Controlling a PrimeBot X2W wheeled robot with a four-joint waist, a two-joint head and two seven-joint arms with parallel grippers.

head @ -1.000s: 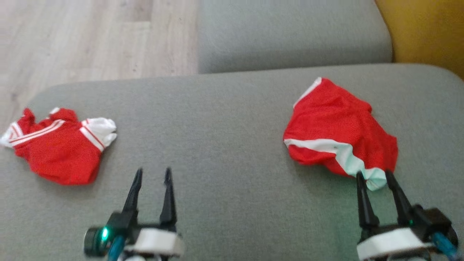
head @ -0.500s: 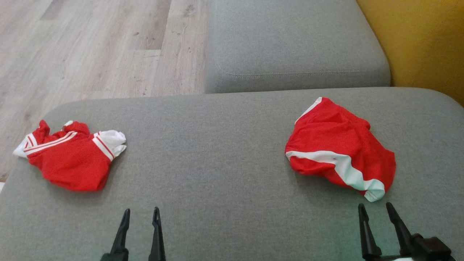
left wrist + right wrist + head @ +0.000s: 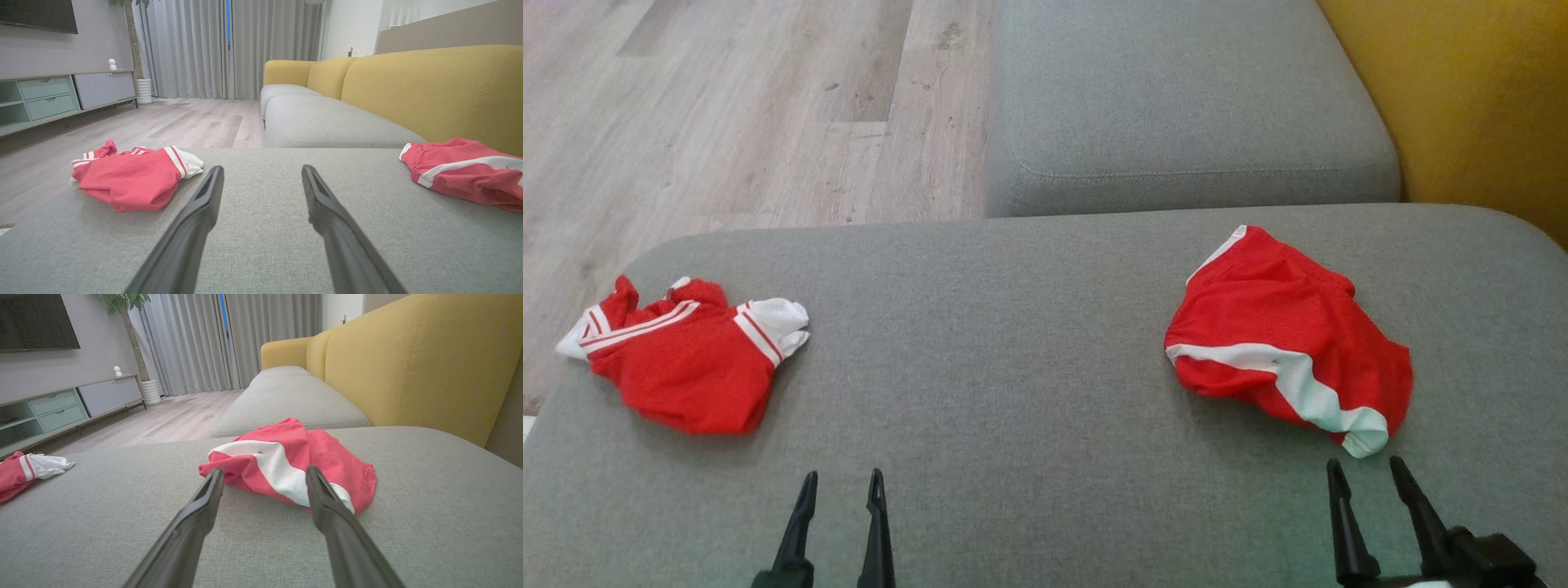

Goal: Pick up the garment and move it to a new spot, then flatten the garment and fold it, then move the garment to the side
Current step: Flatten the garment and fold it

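Red fabric on grey upholstery, folks: the garment, red with a broad white stripe, lies crumpled on the right part of the big grey seat cushion. It is not flattened and not folded, and its white-tipped corner points back toward the robot. The right gripper sits just short of that corner, near it but apart, both dark fingers spread wide with nothing between them. The right wrist view confirms it, with the garment lying just beyond the two parted fingers. Over on the other side, the left gripper is low at the near edge too, jaws equally wide and holding nothing, above bare cushion. Off to the left a second garment, red with thin white stripes and a white cuff, is bunched near the cushion's left edge, well apart from the first. Behind the cushion runs another grey seat, with a yellow backrest at the right and pale wooden floor at the upper left.
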